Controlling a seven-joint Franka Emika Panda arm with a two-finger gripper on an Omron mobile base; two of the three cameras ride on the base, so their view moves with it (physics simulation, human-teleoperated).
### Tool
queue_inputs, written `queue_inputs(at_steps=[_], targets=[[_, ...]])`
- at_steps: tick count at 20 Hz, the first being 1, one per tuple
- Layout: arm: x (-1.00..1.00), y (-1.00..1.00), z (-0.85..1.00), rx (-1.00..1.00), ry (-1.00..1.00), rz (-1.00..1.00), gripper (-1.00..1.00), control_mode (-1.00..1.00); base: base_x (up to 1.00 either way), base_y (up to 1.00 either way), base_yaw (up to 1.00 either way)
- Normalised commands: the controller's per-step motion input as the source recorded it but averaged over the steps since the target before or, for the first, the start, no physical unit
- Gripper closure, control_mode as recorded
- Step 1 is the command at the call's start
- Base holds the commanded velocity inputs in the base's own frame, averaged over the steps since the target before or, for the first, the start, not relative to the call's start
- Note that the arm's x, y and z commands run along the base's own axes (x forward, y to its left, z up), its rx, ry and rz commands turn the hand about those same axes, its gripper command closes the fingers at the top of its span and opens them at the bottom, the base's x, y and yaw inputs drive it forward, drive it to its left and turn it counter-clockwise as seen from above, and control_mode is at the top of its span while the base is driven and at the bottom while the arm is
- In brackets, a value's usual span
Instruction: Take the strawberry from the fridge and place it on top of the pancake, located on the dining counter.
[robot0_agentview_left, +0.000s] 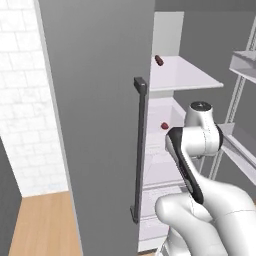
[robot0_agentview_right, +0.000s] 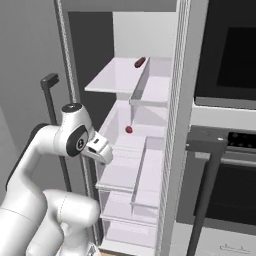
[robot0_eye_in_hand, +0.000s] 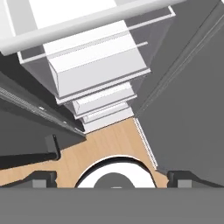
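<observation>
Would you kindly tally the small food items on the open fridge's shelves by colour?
Bright red strawberry, middle shelf: 1
Dark maroon item, upper shelf: 1
Total: 2

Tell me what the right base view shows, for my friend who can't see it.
An open tall grey fridge with white shelves holds a tiny bright red strawberry on a middle shelf and a darker maroon, longer item on the top shelf. A white robot arm bends in front of the fridge at lower left.
</observation>
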Motion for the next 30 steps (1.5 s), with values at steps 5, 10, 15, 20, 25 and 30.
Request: queue_inputs(at_steps=[5, 10, 15, 20, 25, 30], targets=[[0.00, 0.00, 0.00, 0.00, 0.00, 0.00, -1.00, 1.00, 0.13, -0.24, 0.05], [0.00, 0.00, 0.00, 0.00, 0.00, 0.00, -1.00, 1.00, 0.09, -0.33, 0.02], [0.00, 0.00, 0.00, 0.00, 0.00, 0.00, -1.00, 1.00, 0.07, -0.33, 0.00], [0.00, 0.00, 0.00, 0.00, 0.00, 0.00, -1.00, 1.00, 0.16, -0.22, 0.00], [0.00, 0.00, 0.00, 0.00, 0.00, 0.00, -1.00, 1.00, 0.20, 0.00, 0.00], [0.00, 0.00, 0.00, 0.00, 0.00, 0.00, -1.00, 1.00, 0.13, 0.00, 0.00]])
